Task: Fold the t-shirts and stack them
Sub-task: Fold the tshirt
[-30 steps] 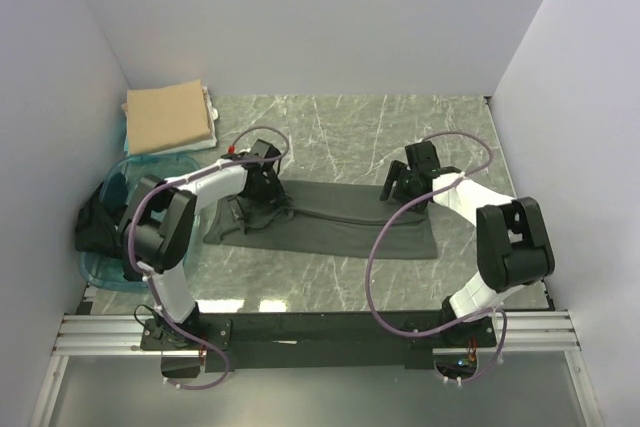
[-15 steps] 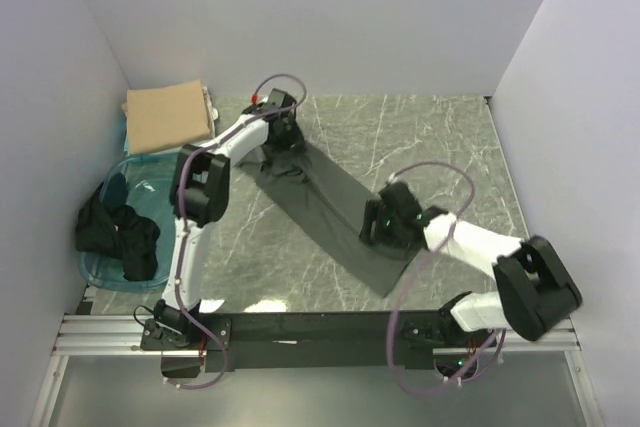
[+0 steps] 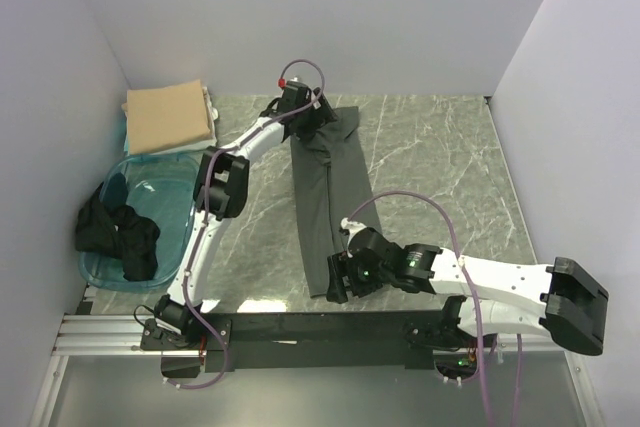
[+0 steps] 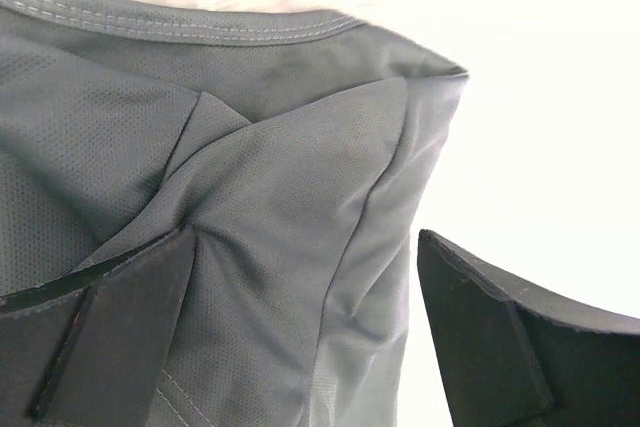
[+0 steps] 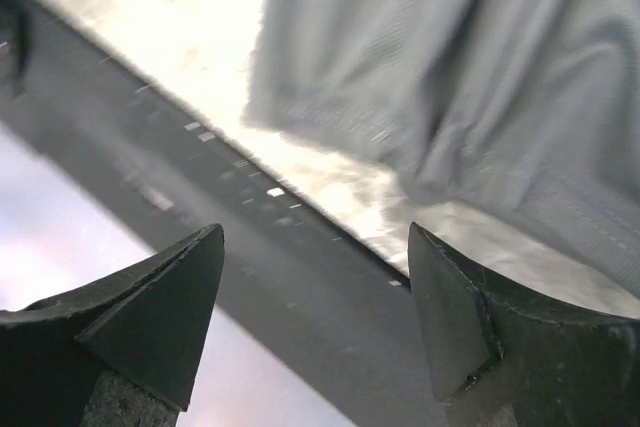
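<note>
The dark charcoal-grey t-shirt (image 3: 325, 197) lies as a long narrow strip on the marble table, running from the far middle to the near edge. My left gripper (image 3: 306, 119) is at its far end. In the left wrist view the jaws (image 4: 307, 237) stand wide apart with the bunched grey cloth (image 4: 280, 147) between them. My right gripper (image 3: 336, 280) is at the strip's near end. It is open (image 5: 315, 232) with nothing between the jaws, and the shirt's hem (image 5: 480, 47) lies just beyond them. A folded tan t-shirt (image 3: 168, 117) sits at the far left.
A translucent teal tub (image 3: 160, 179) at the left holds crumpled black t-shirts (image 3: 115, 232). The black base rail (image 3: 320, 327) runs along the table's near edge, close under the right gripper. White walls close in the left, far and right sides.
The grey shirt has swung from lying crosswise to lying lengthwise. My left gripper moved to the far middle and my right gripper came round to the near edge.
</note>
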Action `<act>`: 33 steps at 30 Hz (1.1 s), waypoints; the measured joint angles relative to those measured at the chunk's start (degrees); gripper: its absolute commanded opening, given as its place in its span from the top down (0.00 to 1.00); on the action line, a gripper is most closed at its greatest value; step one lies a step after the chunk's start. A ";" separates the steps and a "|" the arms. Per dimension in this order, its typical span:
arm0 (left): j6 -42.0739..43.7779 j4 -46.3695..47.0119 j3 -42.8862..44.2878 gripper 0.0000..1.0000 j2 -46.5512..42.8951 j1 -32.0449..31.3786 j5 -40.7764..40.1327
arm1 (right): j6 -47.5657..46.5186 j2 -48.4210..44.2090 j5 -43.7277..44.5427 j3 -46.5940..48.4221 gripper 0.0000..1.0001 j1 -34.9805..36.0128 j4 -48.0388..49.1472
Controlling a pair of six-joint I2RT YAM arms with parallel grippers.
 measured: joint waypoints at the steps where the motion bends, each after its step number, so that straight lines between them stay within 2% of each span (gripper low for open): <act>1: -0.26 1.77 0.22 0.01 0.70 -0.04 0.90 | -0.63 -0.28 -0.85 0.33 0.19 0.42 0.28; 7: -0.37 8.28 3.13 0.01 4.15 -0.52 3.58 | -2.01 -0.74 -0.70 2.32 0.17 1.49 0.59; 17: 1.70 8.94 4.33 0.01 4.35 -1.81 2.69 | -0.55 -6.16 10.80 5.86 0.13 1.49 -2.16; 21: 3.98 6.47 4.39 0.01 1.70 -2.10 1.36 | 1.49 -9.49 14.60 5.92 0.04 1.49 -2.05; 22: 4.83 5.84 4.42 0.01 0.17 -2.27 0.83 | 2.32 -10.54 16.00 5.92 0.01 1.49 -2.05; 28: 10.51 4.07 2.75 0.01 -13.66 -4.11 -3.65 | 7.45 -16.48 25.53 5.88 0.00 1.44 -2.93; 33: 11.72 6.34 -11.69 0.01 -34.82 -7.02 -5.75 | 10.47 -21.20 31.98 4.50 0.00 1.38 -3.93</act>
